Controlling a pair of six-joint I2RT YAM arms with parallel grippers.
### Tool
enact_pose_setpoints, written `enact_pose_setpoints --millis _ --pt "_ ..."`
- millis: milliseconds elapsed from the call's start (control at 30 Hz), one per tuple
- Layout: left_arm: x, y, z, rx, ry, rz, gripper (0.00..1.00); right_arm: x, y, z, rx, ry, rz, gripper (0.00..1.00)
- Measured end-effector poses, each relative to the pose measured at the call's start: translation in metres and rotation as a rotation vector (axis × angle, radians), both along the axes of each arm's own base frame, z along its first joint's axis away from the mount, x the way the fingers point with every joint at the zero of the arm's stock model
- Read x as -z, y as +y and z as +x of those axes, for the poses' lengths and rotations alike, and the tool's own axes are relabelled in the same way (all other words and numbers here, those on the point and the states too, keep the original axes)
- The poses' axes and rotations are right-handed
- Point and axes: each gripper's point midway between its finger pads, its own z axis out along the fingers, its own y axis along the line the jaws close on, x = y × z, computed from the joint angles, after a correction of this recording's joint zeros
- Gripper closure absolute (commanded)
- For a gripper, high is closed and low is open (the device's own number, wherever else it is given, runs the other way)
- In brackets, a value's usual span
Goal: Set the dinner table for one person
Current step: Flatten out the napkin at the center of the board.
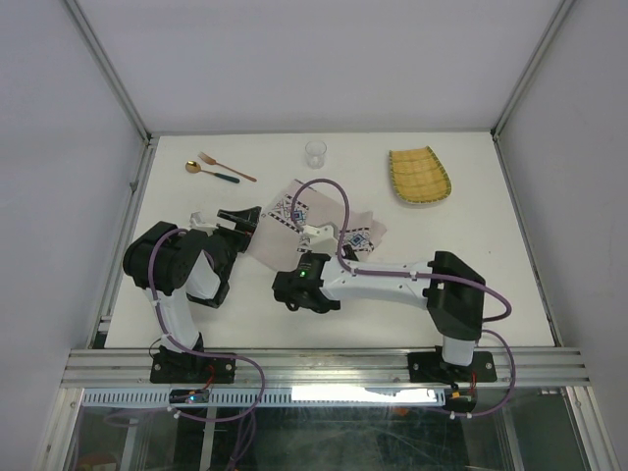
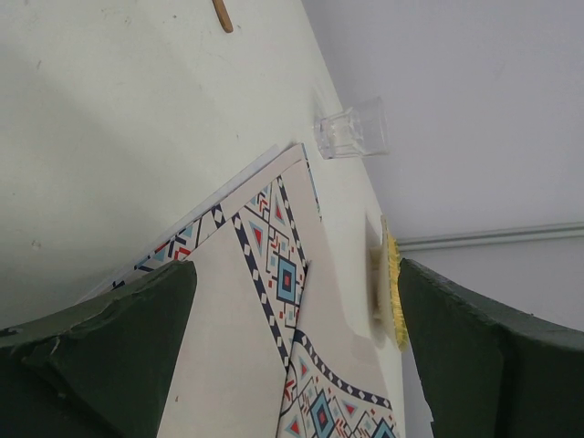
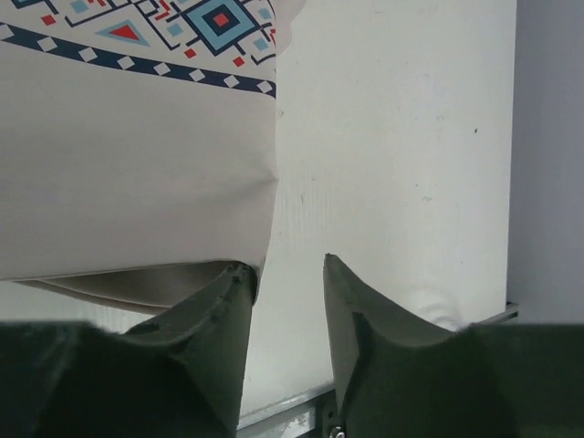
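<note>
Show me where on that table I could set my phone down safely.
Roomiest: bare dinner table right of the placemat, in front of the yellow plate. A smaller gap lies between the glass and that plate. Crowded: the middle, where the left gripper and right gripper meet over the placemat, and the far left with the fork and spoon.

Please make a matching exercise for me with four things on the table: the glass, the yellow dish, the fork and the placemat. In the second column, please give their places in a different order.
Things
1. glass
2. yellow dish
3. fork
4. placemat

Places
A. far right part of the table
B. middle of the table, partly folded
C. far left part, beside a spoon
D. far side, in the middle

Right pairs: 1-D, 2-A, 3-C, 4-B
</note>
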Motion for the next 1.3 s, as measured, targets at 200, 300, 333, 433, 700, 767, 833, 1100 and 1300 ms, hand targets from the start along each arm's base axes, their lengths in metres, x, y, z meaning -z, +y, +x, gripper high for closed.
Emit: enact_pose_setpoints --millis 200,300,333,433,700,767,833,1100,1300 --pt "0.0 0.0 0.0 -0.001 0.0 0.001 0.01 -0.001 -0.012 -0.009 0.027 -0.004 0.03 0.01" --pt "0.0 0.0 0.0 -0.001 0.0 0.001 0.01 -0.013 -0.014 -0.01 0.028 -0.03 0.08 0.0" --pt "0.0 0.0 0.0 -0.001 -0.001 0.0 0.01 -0.017 -0.014 -0.009 0.026 -0.042 0.094 0.01" --pt "0.0 0.0 0.0 -0.002 -0.001 0.0 0.01 -0.03 -0.007 -0.006 0.002 -0.073 0.112 0.01" --pt "-0.002 0.0 -0.001 -0.001 -0.006 0.0 0.01 -0.057 0.033 0.004 -0.085 -0.141 0.118 0.01" --pt "-0.005 0.0 -0.001 -0.001 -0.012 0.003 0.01 -0.055 0.034 0.004 -0.094 -0.139 0.101 0.01" --pt "-0.005 0.001 -0.004 0.0 -0.011 0.01 0.01 -0.053 0.037 0.004 -0.114 -0.133 0.084 0.01" --pt "-0.007 0.016 -0.035 -0.02 0.002 0.049 0.01 -0.026 0.076 0.011 -0.216 -0.099 0.025 0.01" --pt "-0.058 0.029 -0.052 -0.057 -0.135 0.061 0.01 -0.012 0.107 0.017 -0.308 -0.071 0.03 0.01"
